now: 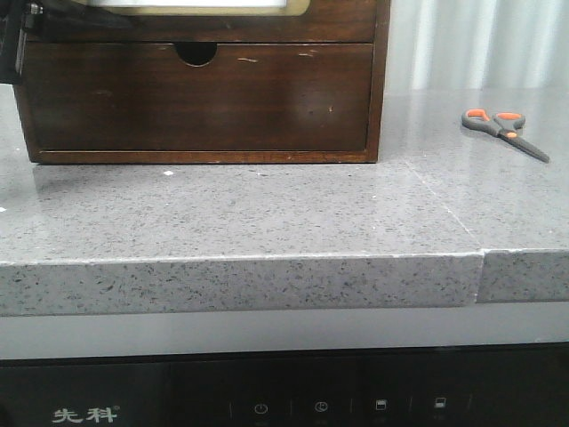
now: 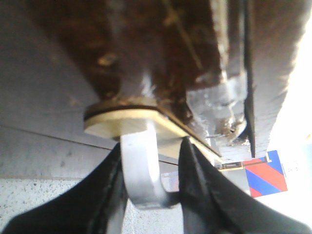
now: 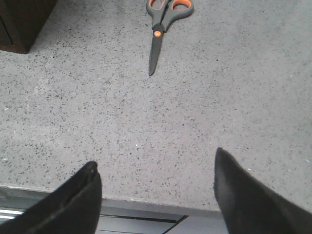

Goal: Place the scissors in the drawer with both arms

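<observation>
- The cabinet [image 1: 200,89] is the biggest thing, dark brown wood, standing at the back left of the grey speckled countertop [image 1: 267,213]. Its plain lower drawer [image 1: 196,98] with the semicircular notch is closed.
- Above it only the bottom strip of the drawer [image 1: 191,7] with the pale panel and cream frame shows; the rest is cut off by the top edge of the front view.
- The scissors [image 1: 503,132] lie flat on the countertop, well to the right of the cabinet, closed, dark grey handles with orange inside the loops, short grey blade pointing right and toward the front edge.
- The left gripper [image 2: 151,185] is up against the dark wood, its black fingers [image 2: 105,195] standing on either side of a pale curved metal handle [image 2: 144,170]; the picture is blurred, so the grip looks closed on it but contact is not certain.
- The right gripper [image 3: 156,187] hangs over the countertop's front edge, fingers spread wide and holding nothing, scissors [image 3: 162,27] well ahead of it.
</observation>
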You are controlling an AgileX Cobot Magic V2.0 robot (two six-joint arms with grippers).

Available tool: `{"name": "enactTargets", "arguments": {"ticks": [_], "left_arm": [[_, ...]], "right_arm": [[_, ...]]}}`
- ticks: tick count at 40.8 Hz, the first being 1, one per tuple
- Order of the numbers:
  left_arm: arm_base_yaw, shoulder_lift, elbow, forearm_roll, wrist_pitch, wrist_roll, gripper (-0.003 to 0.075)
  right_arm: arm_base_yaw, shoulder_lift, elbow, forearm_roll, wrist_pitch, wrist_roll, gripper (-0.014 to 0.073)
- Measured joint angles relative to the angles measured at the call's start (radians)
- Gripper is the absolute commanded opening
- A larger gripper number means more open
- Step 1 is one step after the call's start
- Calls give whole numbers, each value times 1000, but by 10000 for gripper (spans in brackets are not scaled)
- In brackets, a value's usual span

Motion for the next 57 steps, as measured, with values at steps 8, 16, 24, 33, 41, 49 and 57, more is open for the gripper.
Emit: {"name": "enactTargets", "arguments": {"ticks": [8, 16, 24, 33, 41, 49, 57], "left_arm": [[-2, -55, 61, -8, 8, 5, 125], [-10, -212, 207, -11, -7, 17, 125], [-10, -402, 375, -4, -7, 17, 125], [-10, -550, 483, 7, -17, 12, 130], [-10, -563, 491, 14, -27, 22, 286], [-16, -582, 490, 34, -25, 91, 498], [-16, -584, 488, 69, -44, 98, 507]], "right_arm": [[0, 0, 0, 0, 0, 0, 513], [0, 0, 0, 0, 0, 0, 513], [0, 0, 0, 0, 0, 0, 513], [0, 0, 0, 0, 0, 0, 513], [0, 0, 0, 0, 0, 0, 513], [0, 0, 0, 0, 0, 0, 513], [0, 0, 0, 0, 0, 0, 513]]}}
